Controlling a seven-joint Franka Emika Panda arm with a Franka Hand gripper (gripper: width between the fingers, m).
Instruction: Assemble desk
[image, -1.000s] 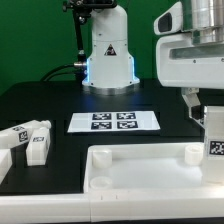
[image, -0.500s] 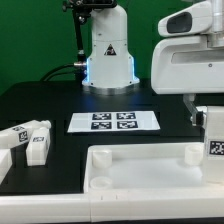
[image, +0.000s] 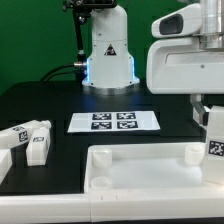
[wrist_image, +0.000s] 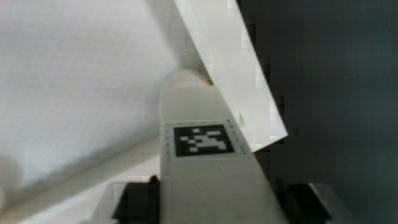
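Since it is judged light, stiff and slippery, the chunky white square-section plastic leg (image: 213, 135), upright at the wide white rimmed desk top's (image: 140, 160) corner on the exterior view's right, is best clamped across flat faces. It is straddled by the gripper (wrist_image: 214, 203), but whether it is clamped cannot be told.

Gripper (image: 205, 112) at upright desk leg (image: 214, 142)

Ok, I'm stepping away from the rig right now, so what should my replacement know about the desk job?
Pincer straddles an upright leg at the exterior view's right end of the desk top; clamped or not, cannot tell.
Other loose legs lie on the table at the exterior view's left.
Done: no leg visibly fixed.
Left: seat this leg, then the rest.
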